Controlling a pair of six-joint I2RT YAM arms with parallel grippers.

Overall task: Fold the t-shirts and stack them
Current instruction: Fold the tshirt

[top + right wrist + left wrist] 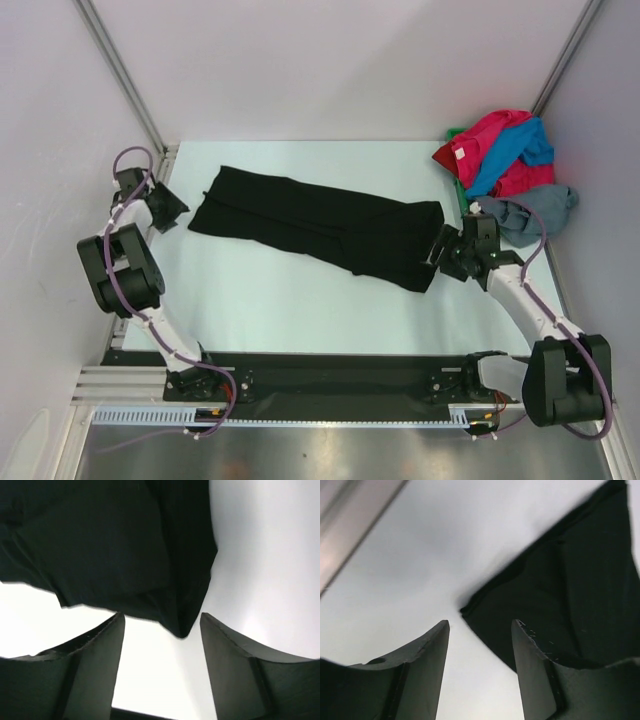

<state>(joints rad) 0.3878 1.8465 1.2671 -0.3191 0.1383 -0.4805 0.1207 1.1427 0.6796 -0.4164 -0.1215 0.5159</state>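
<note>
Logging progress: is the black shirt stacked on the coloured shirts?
No, the black shirt lies stretched out centrally; the coloured shirts sit heaped in the far right corner.

No text or label seems readable anywhere here.

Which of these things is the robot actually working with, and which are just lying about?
Part of the job:
black t-shirt, laid out on the table

Just lying about:
red-pink t-shirt, blue t-shirt and grey t-shirt, heaped in the far right corner
green thing poking out under that heap; unclear what it is
</note>
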